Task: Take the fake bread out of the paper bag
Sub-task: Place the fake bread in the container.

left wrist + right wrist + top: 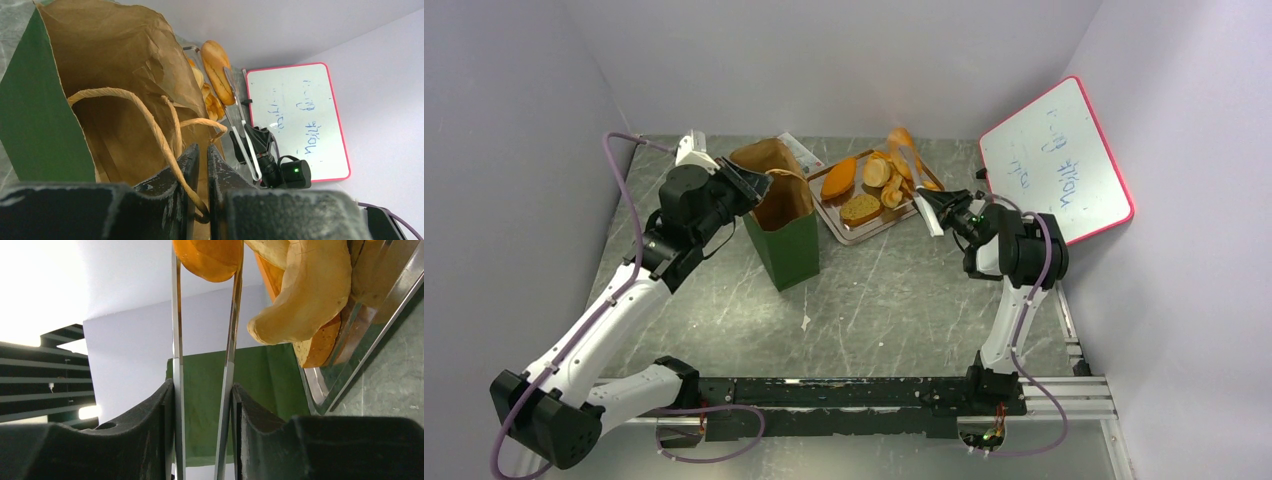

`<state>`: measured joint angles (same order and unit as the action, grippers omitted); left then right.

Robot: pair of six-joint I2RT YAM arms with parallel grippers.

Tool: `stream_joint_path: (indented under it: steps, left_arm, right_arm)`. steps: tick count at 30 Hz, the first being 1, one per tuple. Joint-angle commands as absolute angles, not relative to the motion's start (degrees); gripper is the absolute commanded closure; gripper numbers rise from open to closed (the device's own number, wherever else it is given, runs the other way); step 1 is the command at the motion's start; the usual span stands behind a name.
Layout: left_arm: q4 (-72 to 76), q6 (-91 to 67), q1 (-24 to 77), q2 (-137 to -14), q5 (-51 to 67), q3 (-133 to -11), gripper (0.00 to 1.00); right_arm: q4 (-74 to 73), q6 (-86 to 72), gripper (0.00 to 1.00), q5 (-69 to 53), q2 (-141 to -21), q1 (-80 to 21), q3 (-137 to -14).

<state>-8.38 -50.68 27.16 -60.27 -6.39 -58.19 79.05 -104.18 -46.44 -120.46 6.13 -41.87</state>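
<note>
The paper bag stands upright left of the middle, dark green outside and brown inside. My left gripper is at its rim, shut on a tan looped handle. My right gripper is shut on metal tongs. The tongs' tips hold an orange oval loaf above the tray's far edge; the loaf also shows in the right wrist view and the left wrist view. Several other bread pieces lie on the metal tray. The bag's bottom edge is in view.
A white board with a red rim leans against the right wall, close behind my right arm. A white card lies behind the bag. Grey walls close in the left, back and right sides.
</note>
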Motion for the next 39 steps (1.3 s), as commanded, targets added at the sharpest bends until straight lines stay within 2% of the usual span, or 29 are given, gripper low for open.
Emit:
stream_joint_path:
  steps: [1, 12, 28, 39]
  left_arm:
    - [-6.4, -51.3, 26.9, -59.0, -5.0, -58.6, 0.93]
    - [-7.1, -51.1, 26.9, -57.7, -5.1, -58.6, 0.93]
    - [-6.6, -50.9, 26.9, -56.8, -4.8, -58.2, 0.93]
    - [-6.5, -50.9, 26.9, -56.8, -4.7, -57.7, 0.93]
  right_arm:
    - [78.0, -102.9, 0.8, -42.9, -116.9, 6.3, -41.3]
    - [65.7, -97.9, 0.7, -38.0, -111.0, 3.1, -42.5]
    - [61.9, -99.3, 0.6, -34.7, -110.7, 0.2, -43.1]
    - [62.4, -99.7, 0.57, -34.5, -111.7, 0.0, -42.9]
